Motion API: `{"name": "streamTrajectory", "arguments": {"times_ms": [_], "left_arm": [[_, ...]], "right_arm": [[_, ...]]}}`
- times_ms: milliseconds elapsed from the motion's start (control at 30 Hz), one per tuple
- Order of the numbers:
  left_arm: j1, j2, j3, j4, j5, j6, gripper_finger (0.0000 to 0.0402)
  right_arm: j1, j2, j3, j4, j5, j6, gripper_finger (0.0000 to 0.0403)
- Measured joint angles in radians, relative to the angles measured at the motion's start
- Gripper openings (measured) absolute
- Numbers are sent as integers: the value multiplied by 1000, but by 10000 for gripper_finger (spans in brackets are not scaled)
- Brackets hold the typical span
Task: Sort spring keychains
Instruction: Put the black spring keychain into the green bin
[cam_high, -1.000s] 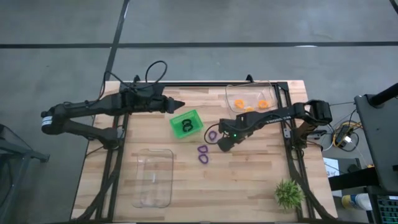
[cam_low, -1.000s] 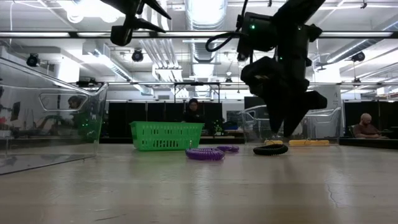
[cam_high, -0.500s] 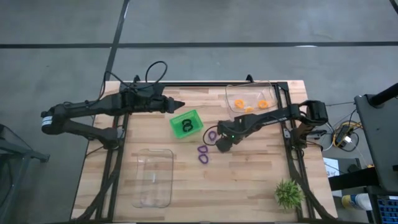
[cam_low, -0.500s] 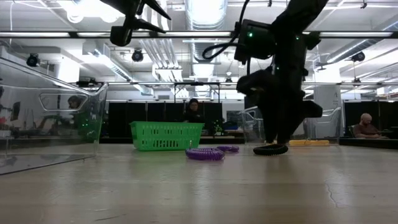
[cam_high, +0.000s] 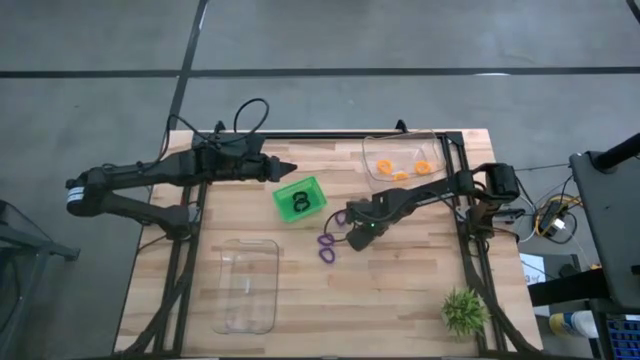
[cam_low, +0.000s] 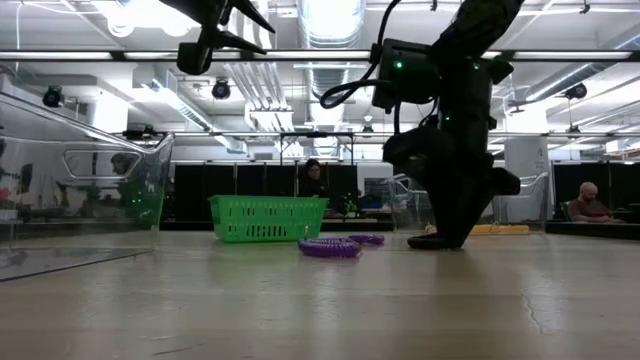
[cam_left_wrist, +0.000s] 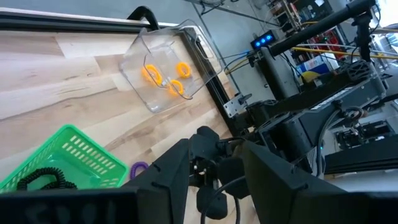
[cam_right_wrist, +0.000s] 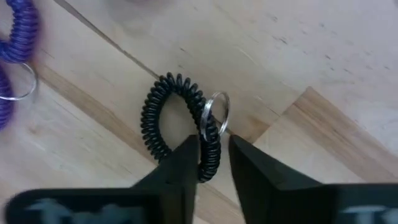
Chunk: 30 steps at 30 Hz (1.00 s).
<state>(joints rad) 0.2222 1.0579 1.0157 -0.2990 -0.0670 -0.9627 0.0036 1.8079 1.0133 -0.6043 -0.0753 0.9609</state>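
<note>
Right claw (cam_right_wrist: 208, 163) pinching black keychain (cam_right_wrist: 180, 124) on table, purple keychains (cam_high: 327, 246) just beside — green bin (cam_high: 300, 200) near, left claw (cam_high: 291, 168) spread.

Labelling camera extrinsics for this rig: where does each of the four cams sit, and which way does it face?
High: overhead, straight down on the table; both arms show.
Low: table height, level into the room; right gripper down at the black keychain, left gripper raised.
Left wrist: past its own fingers toward the clear bin of orange keychains.
Right wrist: close down on the black keychain, coil between its fingers.
Shared: green bin in the high, low and left wrist views.
</note>
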Motion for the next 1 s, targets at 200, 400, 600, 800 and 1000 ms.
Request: {"name": "streamTrajectory", "arguments": {"times_ms": [200, 400, 600, 800, 1000], "left_arm": [[0, 0, 0, 0, 0, 0, 142], [0, 0, -2, 0, 0, 0, 142], [0, 0, -2, 2, 8, -32, 142], [-2, 31, -5, 96, 84, -97, 142], [-26, 115, -5, 225, 112, -124, 142]], "right_arm": [[-1, -43, -5, 5, -22, -17, 19], [1, -156, -4, -10, -36, 10, 14], [1, -295, -4, 3, 15, 68, 13], [-1, -412, -3, 104, 94, 118, 13], [-5, -468, -3, 189, 138, 135, 13]]}}
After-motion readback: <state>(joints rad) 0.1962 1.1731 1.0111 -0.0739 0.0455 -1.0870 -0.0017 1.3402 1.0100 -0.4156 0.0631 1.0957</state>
